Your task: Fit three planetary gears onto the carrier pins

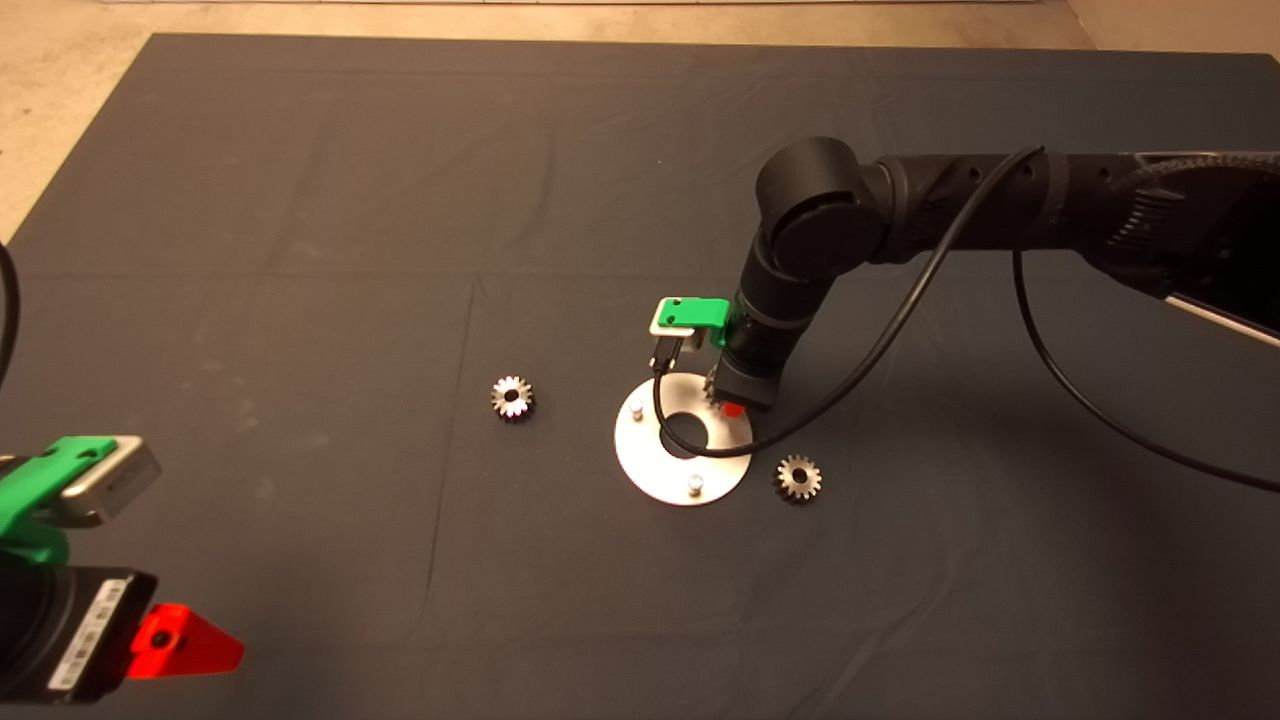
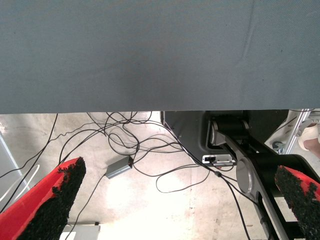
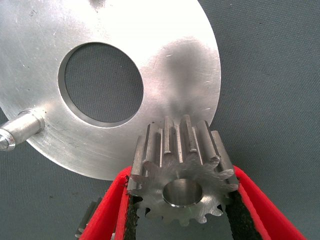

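The white carrier disc (image 1: 650, 465) lies mid-mat; two carrier pins (image 1: 637, 408) (image 1: 695, 486) stand bare on it, and any third is hidden under my right gripper (image 1: 733, 403). That gripper hovers at the disc's far right rim, shut on one planetary gear (image 3: 180, 172). In the right wrist view the right gripper (image 3: 181, 175) holds the gear by its teeth over the edge of the disc (image 3: 170, 60), with one pin (image 3: 20, 129) off to the side. Two more gears lie flat on the mat, one left of the disc (image 1: 512, 397) and one at its near right (image 1: 798, 478).
My left gripper (image 1: 185, 640) waits at the mat's lower left corner, open; the left gripper (image 2: 180, 170) faces the floor with loose cables (image 2: 145, 145) beyond the mat's edge. A black cable (image 1: 900, 320) loops down from the right arm across the disc.
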Controlling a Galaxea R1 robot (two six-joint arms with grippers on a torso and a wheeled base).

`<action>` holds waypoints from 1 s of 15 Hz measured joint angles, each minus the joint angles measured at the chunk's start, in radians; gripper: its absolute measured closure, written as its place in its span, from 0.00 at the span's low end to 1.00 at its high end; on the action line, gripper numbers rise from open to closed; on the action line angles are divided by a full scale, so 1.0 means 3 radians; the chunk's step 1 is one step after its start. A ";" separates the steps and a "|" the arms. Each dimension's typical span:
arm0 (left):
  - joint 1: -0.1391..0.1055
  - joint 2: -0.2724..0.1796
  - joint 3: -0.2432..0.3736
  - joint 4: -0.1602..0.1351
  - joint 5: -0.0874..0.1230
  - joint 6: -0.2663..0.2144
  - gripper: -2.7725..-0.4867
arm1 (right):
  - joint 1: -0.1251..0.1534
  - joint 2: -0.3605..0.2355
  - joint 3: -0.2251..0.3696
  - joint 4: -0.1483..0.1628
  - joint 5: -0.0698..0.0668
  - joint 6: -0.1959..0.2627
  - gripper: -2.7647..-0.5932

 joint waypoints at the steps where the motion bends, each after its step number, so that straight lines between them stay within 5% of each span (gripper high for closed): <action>1: 0.0000 0.0000 0.0000 0.0000 0.0000 0.0000 0.01 | 0.0000 -0.0001 0.0006 0.0000 0.0001 0.0000 0.79; 15: 0.0000 -0.0001 0.0000 -0.0001 0.0001 0.0000 0.01 | -0.0009 -0.0052 0.0021 -0.0001 0.0027 -0.0090 0.79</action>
